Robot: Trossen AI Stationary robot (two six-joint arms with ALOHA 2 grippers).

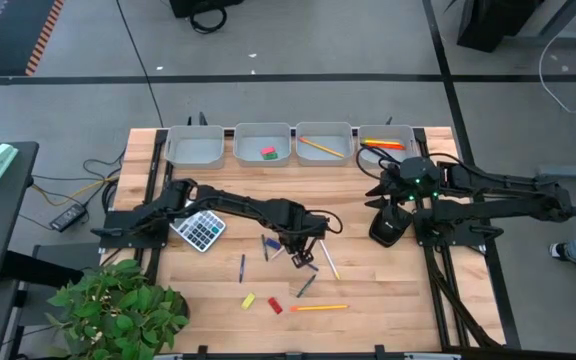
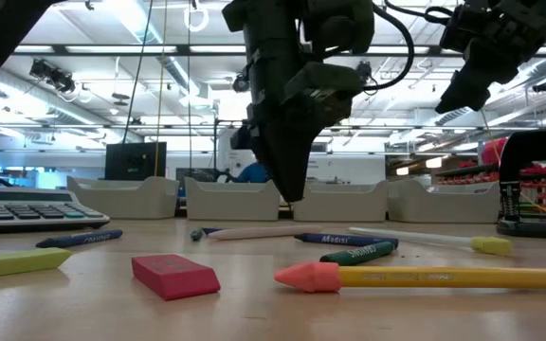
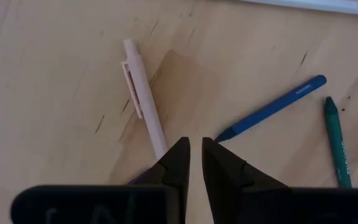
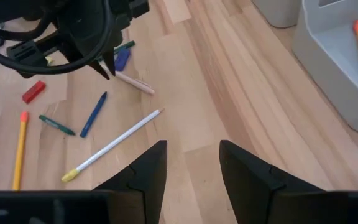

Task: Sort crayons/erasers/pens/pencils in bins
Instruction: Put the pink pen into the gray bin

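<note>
Jaws of the left gripper (image 3: 194, 163) stand nearly closed with a thin gap, holding nothing, poised just above a pale pink pen (image 3: 143, 99) on the bench (image 1: 388, 290). Jaws of the right gripper (image 4: 191, 165) stand partly open and empty, near the bins (image 1: 263, 143). Pale wood planks form the bench surface; grey floor surrounds it and a potted plant (image 1: 118, 305) sits at one corner. One bin holds a red and a green eraser (image 1: 268, 152); two others hold pencils (image 1: 320, 146). Loose on the bench lie a red eraser (image 2: 173, 275), a yellow eraser (image 1: 249, 300), crayons (image 3: 272, 115) and a calculator (image 1: 198, 230).
</note>
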